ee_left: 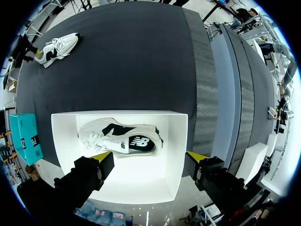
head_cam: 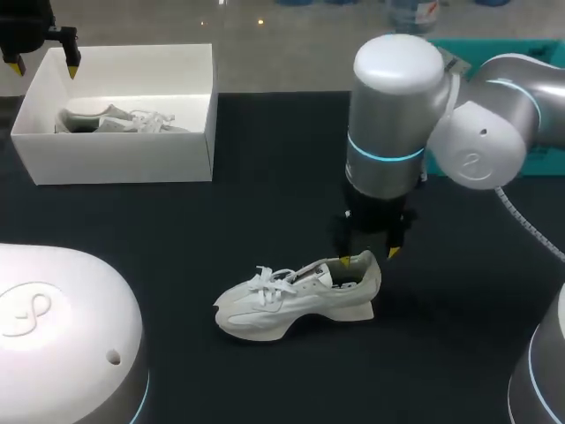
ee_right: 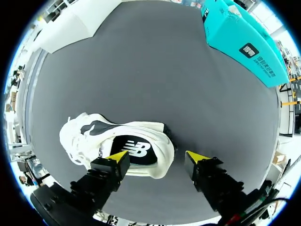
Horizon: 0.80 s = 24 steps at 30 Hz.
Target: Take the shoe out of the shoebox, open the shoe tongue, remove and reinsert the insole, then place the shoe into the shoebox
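- Nearest, at the lower left of the head view, is the big round white part of my left arm [head_cam: 62, 327]. My right arm [head_cam: 397, 115] comes in from the upper right and stands over the middle.
- The worktop [head_cam: 265, 168] is flat and black.
- A white shoe [head_cam: 296, 300] stands on its sole in the lower middle of the head view. Its toe points left and its white laces are on top.
- The right pincer [head_cam: 368, 257] is just over the heel of this shoe. It is wide open and grips nothing. One yellow tip is at the shoe's mouth, and the other is out past the heel.
- The white shoebox [head_cam: 115, 159] sits open at the upper left, well apart from that shoe. A second shoe [head_cam: 110, 119] lies inside it.
- The left pincer [head_cam: 42, 67] hangs over the shoebox's far left corner, wide open, holding nothing.
- The head view shows only part of the second shoe behind the box wall. The left wrist view shows all of it, with black patches on its side.
- The right wrist view looks down into the dark inside of the shoe on the worktop. The head view barely shows that.
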Each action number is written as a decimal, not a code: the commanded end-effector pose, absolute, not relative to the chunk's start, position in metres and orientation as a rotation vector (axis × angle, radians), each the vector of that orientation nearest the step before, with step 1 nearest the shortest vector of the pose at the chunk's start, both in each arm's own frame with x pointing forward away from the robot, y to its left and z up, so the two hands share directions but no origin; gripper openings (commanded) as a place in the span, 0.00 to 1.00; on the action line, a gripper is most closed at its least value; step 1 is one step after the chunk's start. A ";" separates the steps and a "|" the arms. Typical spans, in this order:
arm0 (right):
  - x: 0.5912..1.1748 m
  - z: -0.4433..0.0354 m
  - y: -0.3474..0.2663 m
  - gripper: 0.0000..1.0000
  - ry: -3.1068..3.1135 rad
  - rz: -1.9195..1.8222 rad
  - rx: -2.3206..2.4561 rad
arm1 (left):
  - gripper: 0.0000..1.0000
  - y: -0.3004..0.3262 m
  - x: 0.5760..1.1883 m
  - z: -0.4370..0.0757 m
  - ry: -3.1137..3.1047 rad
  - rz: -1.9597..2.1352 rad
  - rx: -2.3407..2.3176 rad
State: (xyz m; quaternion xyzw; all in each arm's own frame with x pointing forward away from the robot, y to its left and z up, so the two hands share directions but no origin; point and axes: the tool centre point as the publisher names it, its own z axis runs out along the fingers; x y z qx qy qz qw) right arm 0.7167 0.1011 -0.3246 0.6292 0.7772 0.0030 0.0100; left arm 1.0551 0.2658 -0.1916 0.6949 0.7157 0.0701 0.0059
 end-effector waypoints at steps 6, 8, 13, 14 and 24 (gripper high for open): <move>0.704 -0.258 0.085 1.00 2.895 0.351 1.352 | 1.00 0.266 1.054 -0.191 2.238 0.225 2.175; 0.698 -0.255 0.078 1.00 2.967 0.386 1.228 | 1.00 0.266 1.054 -0.191 2.238 0.225 2.175; 0.666 -0.235 0.054 1.00 3.045 0.611 0.910 | 1.00 0.266 1.054 -0.191 2.238 0.225 2.175; 0.666 -0.235 0.054 1.00 3.045 0.611 0.910 | 1.00 0.266 1.054 -0.191 2.238 0.225 2.175; 0.666 -0.235 0.054 1.00 3.045 0.611 0.910 | 1.00 0.266 1.054 -0.191 2.238 0.225 2.175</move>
